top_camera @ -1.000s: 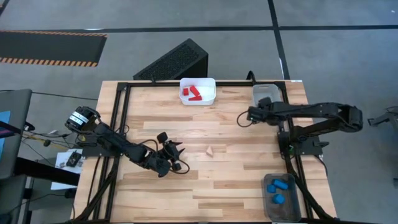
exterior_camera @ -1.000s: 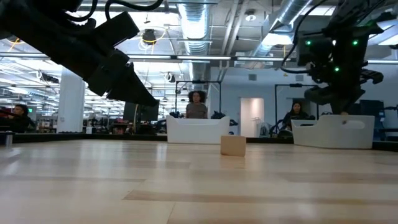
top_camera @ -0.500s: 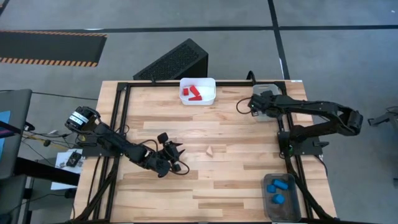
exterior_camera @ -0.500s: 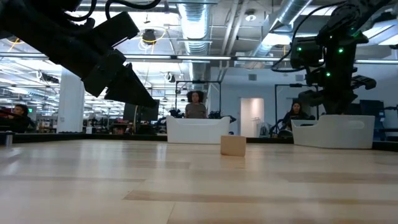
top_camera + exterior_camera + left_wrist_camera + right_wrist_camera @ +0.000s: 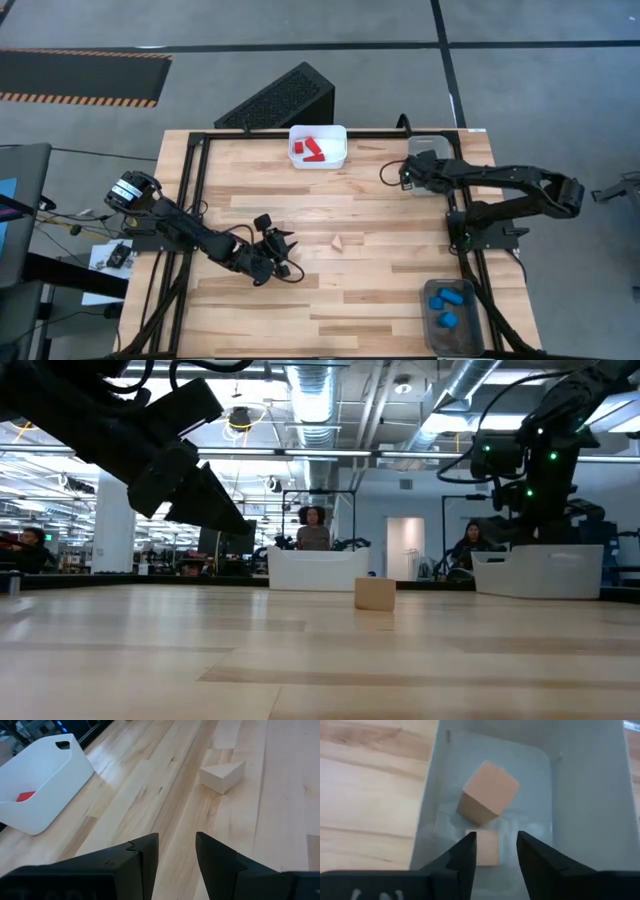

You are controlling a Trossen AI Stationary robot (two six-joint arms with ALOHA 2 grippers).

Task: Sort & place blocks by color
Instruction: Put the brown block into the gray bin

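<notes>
A pale wood wedge (image 5: 338, 242) lies on the table's middle, also in the left wrist view (image 5: 222, 775). My left gripper (image 5: 283, 256) hovers to its left, open and empty (image 5: 176, 855). My right gripper (image 5: 410, 173) stands open over the clear bin (image 5: 428, 146) at the far right. In that bin a pale wood cube (image 5: 487, 792) sits tilted, with a second pale block (image 5: 487, 849) showing between my open fingertips (image 5: 495, 842), lower down in the bin. Red blocks (image 5: 310, 150) lie in the white bin (image 5: 340, 158). Blue blocks (image 5: 447, 298) lie in the grey bin (image 5: 430, 330).
A black slanted box (image 5: 280, 100) stands beyond the far edge. Black frame rails (image 5: 195, 200) run along the table's left, far and right sides. People and other workstations show in the room behind, in the low view (image 5: 313, 530).
My right gripper has swung toward the table's far right and come down a little, over the clear bin. The left arm and the wedge have kept still.
</notes>
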